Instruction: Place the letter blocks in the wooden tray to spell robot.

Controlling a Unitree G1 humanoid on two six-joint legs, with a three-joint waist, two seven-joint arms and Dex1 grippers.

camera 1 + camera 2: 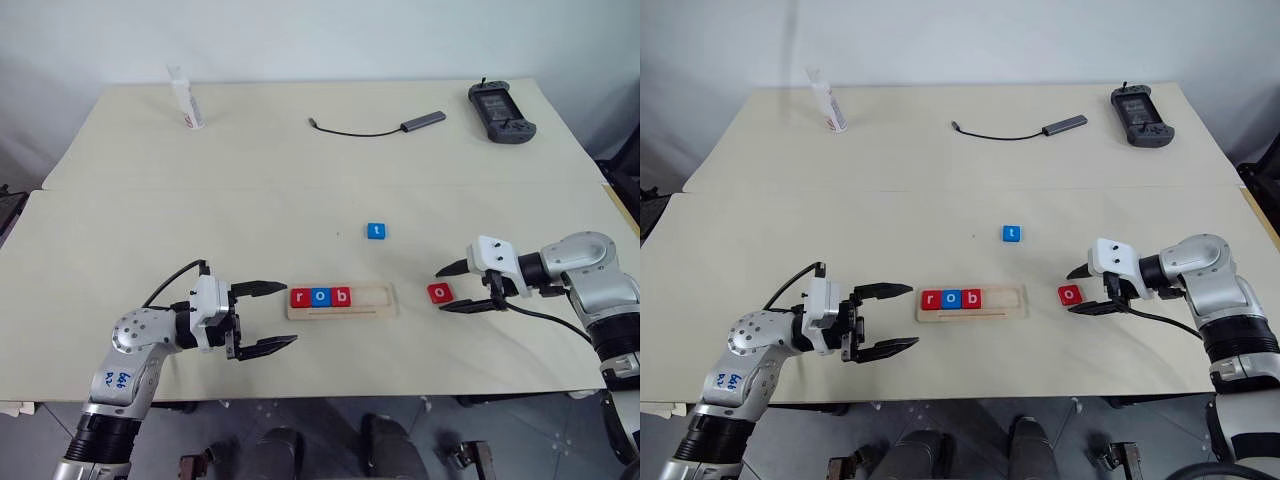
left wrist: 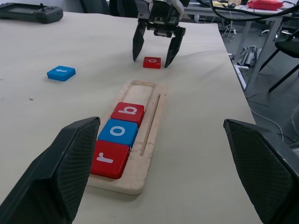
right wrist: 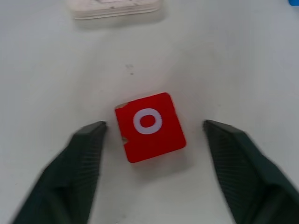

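Right gripper (image 1: 453, 287) open, straddling red o block (image 1: 439, 293), just right of wooden tray (image 1: 375, 297); r, o, b seated. Close squarely on opposite edges, lift level. Left gripper (image 1: 275, 315) wide, empty.

Head stereo pair high, facing forward and down over whole table (image 1: 300, 180); left wrist view low, near, along wooden tray (image 2: 149, 140) toward right gripper (image 2: 156, 49); right wrist view close above red o block (image 3: 149, 126); tray end shared with that view.
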